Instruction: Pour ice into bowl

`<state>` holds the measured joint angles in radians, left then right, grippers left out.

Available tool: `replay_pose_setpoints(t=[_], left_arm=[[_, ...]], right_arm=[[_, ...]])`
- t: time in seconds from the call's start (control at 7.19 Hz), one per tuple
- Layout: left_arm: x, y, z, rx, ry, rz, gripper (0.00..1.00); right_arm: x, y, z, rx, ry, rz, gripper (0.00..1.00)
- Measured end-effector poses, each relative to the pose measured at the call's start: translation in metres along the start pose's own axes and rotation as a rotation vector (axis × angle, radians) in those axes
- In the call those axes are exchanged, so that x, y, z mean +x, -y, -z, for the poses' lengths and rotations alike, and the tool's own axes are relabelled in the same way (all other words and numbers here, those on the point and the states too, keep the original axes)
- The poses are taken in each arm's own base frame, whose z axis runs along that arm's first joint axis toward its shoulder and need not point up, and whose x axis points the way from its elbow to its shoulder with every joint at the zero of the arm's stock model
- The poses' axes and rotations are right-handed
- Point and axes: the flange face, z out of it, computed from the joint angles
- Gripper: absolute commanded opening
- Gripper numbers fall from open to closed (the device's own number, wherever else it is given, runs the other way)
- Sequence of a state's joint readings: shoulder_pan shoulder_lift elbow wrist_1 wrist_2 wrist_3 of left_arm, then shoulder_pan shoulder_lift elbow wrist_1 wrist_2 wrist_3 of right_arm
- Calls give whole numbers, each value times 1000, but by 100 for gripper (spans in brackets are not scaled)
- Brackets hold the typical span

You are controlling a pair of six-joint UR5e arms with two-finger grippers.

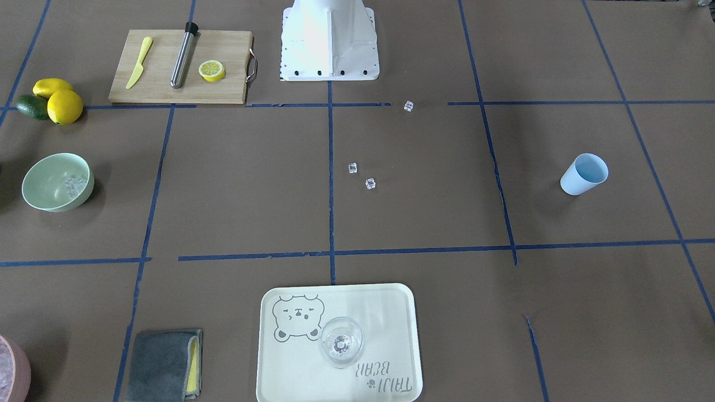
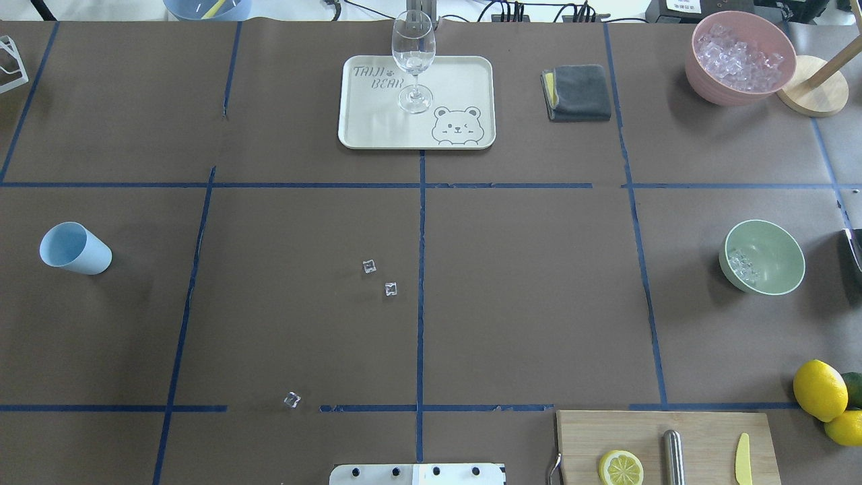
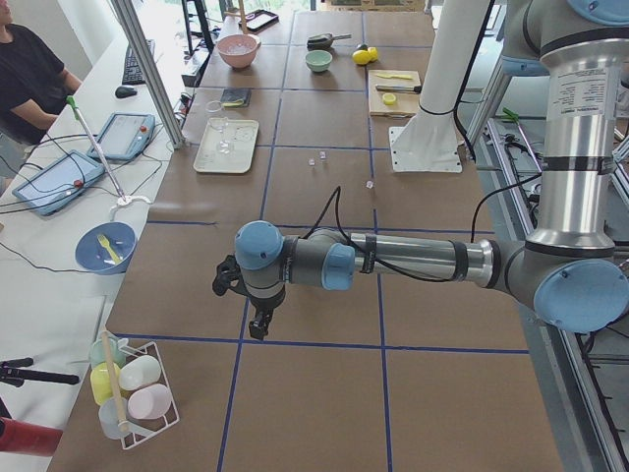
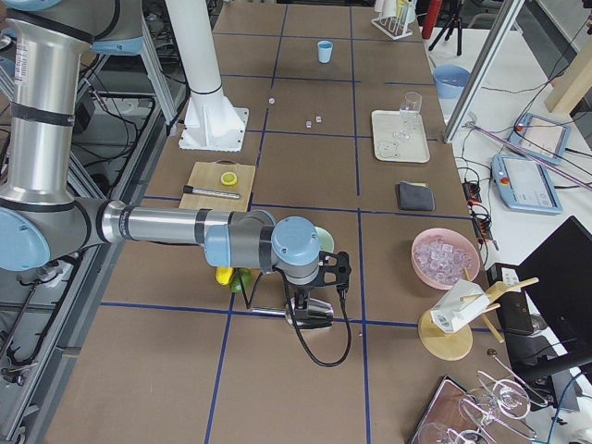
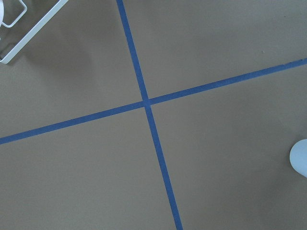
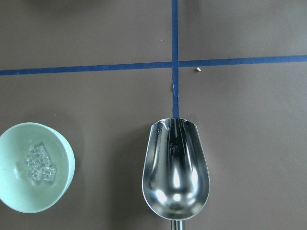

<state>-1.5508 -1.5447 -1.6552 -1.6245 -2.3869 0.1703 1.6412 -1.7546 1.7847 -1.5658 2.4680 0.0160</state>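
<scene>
The mint-green bowl [image 2: 774, 266] stands at the table's right side with several clear ice cubes [image 2: 743, 266] inside; the right wrist view shows the bowl [image 6: 12, 191] at lower left. Three loose ice cubes [image 2: 369, 266] lie near the table's middle. A shiny metal scoop [image 6: 175, 177] lies empty beside the bowl, its handle running out of that view. My right gripper [image 4: 310, 303] hovers at the scoop; it is open. My left gripper [image 3: 253, 317] hangs over bare table at the left end, open. A light blue cup [image 2: 74, 249] stands there.
A pink container of ice [image 2: 741, 57] and a wooden stand [image 2: 815, 94] are far right. A tray [image 2: 377, 128] carries a wine glass [image 2: 412, 57], with a grey cloth [image 2: 579, 91] beside it. A cutting board [image 2: 700, 431] and lemons [image 2: 818, 389] sit near right.
</scene>
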Motion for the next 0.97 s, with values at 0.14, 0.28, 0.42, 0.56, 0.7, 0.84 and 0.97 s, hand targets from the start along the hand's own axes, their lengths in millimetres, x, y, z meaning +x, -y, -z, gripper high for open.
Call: replay_pose_setpoints(t=[0.14,0.28,0.42,0.56,0.7,0.84,0.97], left_arm=[[1,1,1,2,0,-2,100],[2,1,2,5,0,-5,100],[3,2,3,7,1,-7,100],[4,2,5,10,2,-10,100],[4,2,7,13,3,-9,100],[3,2,9,16,3,6,100],[4,2,10,20,3,50,100]], right_arm=[[-5,8,4,-4,0,-13,100],[-8,12,6,-7,0,-19,100],[-9,13,7,-8,0,-21,100],[-8,14,6,-9,0,-22,100],[-7,14,6,-10,-1,-21,100],[-7,14,6,-10,-2,-21,100],[-7,13,5,-10,-3,-21,100]])
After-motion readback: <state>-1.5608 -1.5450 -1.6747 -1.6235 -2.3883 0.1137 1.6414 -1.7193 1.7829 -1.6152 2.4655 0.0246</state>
